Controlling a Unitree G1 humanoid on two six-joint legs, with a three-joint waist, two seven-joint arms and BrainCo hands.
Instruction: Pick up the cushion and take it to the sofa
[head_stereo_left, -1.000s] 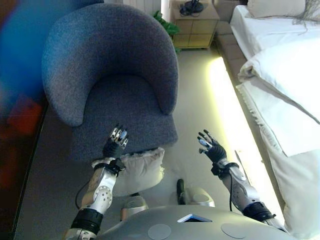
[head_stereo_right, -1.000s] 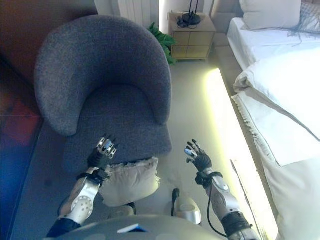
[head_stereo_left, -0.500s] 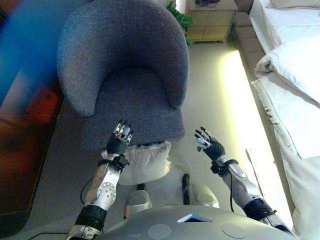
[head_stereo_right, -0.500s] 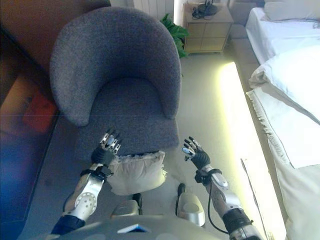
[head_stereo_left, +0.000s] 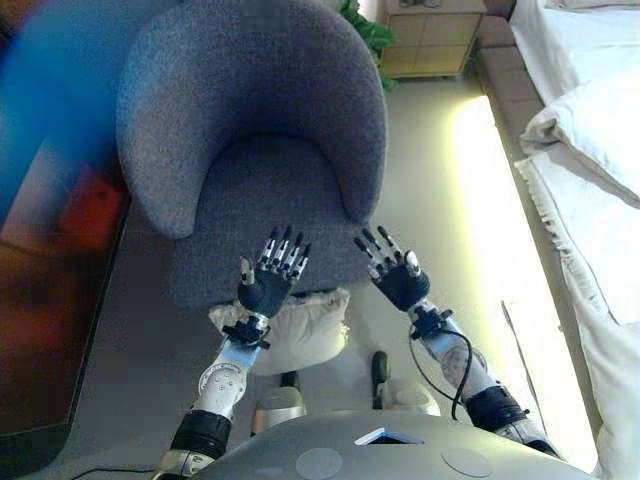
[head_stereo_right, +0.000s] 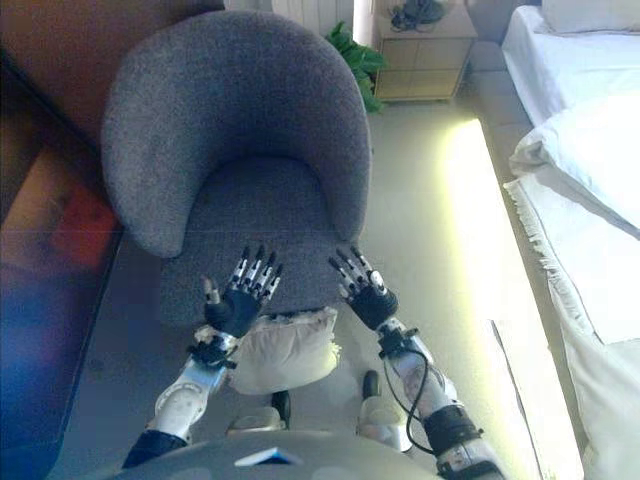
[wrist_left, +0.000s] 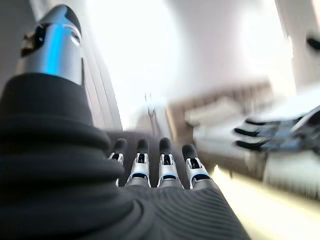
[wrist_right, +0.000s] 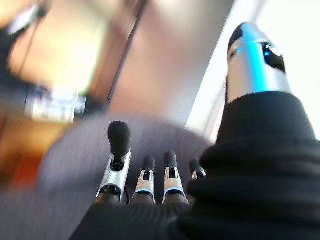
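A cream cushion lies on the floor against the front of the grey armchair; it also shows in the right eye view. My left hand is raised above the cushion's left part, fingers straight and spread, holding nothing. My right hand is raised just right of the cushion, fingers straight and spread, empty. The left wrist view shows straight fingers and the right hand across from them. The right wrist view shows straight fingers before the chair.
A bed with white linen runs along the right. A wooden nightstand and a green plant stand behind the chair. A dark wooden wall or cabinet is on the left. A pale floor strip lies between chair and bed.
Both hands rose and kept their fingers spread; the right hand moved left toward the cushion. The camera shifted a little, so the chair sits higher in view.
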